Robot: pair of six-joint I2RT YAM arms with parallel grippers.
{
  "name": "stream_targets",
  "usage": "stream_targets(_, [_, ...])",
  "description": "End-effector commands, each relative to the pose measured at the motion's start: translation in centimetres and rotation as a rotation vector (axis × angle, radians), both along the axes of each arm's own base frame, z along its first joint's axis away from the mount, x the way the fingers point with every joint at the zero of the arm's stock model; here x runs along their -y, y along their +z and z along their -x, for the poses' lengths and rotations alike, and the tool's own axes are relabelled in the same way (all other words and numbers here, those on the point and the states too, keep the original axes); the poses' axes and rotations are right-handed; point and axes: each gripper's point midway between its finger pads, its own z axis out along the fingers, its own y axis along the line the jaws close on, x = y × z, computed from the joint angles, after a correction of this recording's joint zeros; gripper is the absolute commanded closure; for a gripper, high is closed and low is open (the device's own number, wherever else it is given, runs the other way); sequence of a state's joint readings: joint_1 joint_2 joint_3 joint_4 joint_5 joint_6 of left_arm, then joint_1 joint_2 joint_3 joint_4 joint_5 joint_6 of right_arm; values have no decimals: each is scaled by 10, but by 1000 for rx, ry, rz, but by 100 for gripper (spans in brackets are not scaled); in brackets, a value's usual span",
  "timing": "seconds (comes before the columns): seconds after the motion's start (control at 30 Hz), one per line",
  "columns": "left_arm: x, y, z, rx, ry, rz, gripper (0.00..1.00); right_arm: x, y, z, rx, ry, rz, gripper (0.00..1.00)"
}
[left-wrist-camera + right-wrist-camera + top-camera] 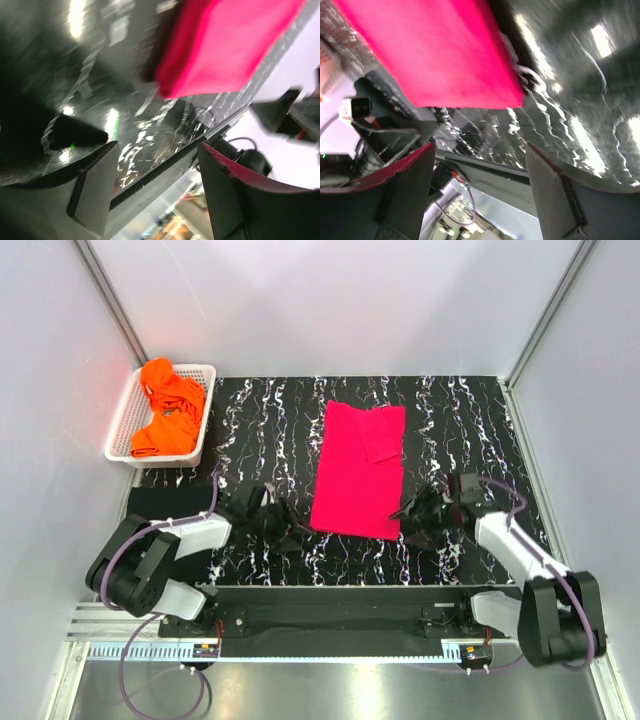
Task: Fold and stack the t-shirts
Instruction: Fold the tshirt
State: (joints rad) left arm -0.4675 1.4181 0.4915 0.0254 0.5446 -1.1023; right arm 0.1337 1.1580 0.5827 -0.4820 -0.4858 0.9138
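Lying flat between your left gripper (272, 519) and right gripper (421, 510): one hot pink soft cloth t-shirt (357, 472), its near corners just ahead of each. The right gripper gaped wide, the left only partway, and both held nothing. Judged light and limp; you would pinch those corners.

pink t-shirt (357, 472) folded, flat mid-mat | orange t-shirts (168, 412) heaped in basket

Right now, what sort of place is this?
Probably a robot test booth: plain white walls close in a mat, a left arm and a right arm are mounted at its near edge, and a pink shirt lies on it.
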Motion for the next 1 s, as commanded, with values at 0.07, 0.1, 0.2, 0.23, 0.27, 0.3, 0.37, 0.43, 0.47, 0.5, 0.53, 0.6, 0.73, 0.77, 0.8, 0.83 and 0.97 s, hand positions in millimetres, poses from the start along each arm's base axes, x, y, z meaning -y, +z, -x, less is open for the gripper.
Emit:
stream_targets(0.07, [14, 20, -31, 21, 217, 116, 34, -11, -24, 8, -98, -283, -47, 22])
stream_targets(0.1, [15, 18, -32, 15, 229, 106, 34, -15, -26, 13, -105, -282, -41, 22])
stream_targets(0.2, [16, 9, -33, -21, 272, 83, 34, -11, -36, 17, -138, -370, -36, 26])
stream_targets(0.23, [17, 8, -34, -23, 282, 84, 34, -10, -42, 22, -155, -391, -30, 29])
stream_targets(0.27, [18, 3, -34, -45, 302, 78, 34, -6, -43, 19, -156, -449, -36, 32])
stream_targets(0.3, [19, 2, -35, -54, 312, 77, 34, -3, -44, 18, -148, -477, -37, 35])
stream_targets(0.37, [18, -2, -35, -72, 342, 66, 34, 4, -48, 17, -149, -548, -35, 37])
stream_targets(0.43, [18, -8, -35, -92, 362, 53, 35, 7, -50, 14, -149, -581, -30, 39])
stream_targets(0.47, [18, -10, -35, -108, 371, 49, 35, 7, -50, 14, -154, -586, -25, 40])
stream_targets(0.5, [17, -13, -34, -121, 378, 38, 36, 7, -49, 11, -149, -588, -26, 40])
stream_targets(0.53, [15, -16, -33, -130, 386, 30, 37, 5, -51, 10, -156, -579, -21, 40])
stream_targets(0.6, [12, -22, -32, -143, 413, 15, 38, 2, -53, 8, -165, -566, -12, 40])
stream_targets(0.73, [10, -30, -32, -173, 438, 7, 43, -4, -57, 2, -184, -555, 1, 40])
stream_targets(0.77, [10, -34, -31, -180, 434, -2, 44, -4, -57, 2, -186, -561, 2, 40])
stream_targets(0.8, [10, -34, -32, -178, 434, -3, 45, -4, -57, 2, -185, -561, 4, 40])
stream_targets(0.83, [11, -35, -32, -182, 434, -5, 46, -3, -57, 1, -179, -575, 7, 41])
stream_targets(0.97, [7, -39, -34, -182, 445, -28, 50, 5, -65, 7, -191, -613, 25, 48])
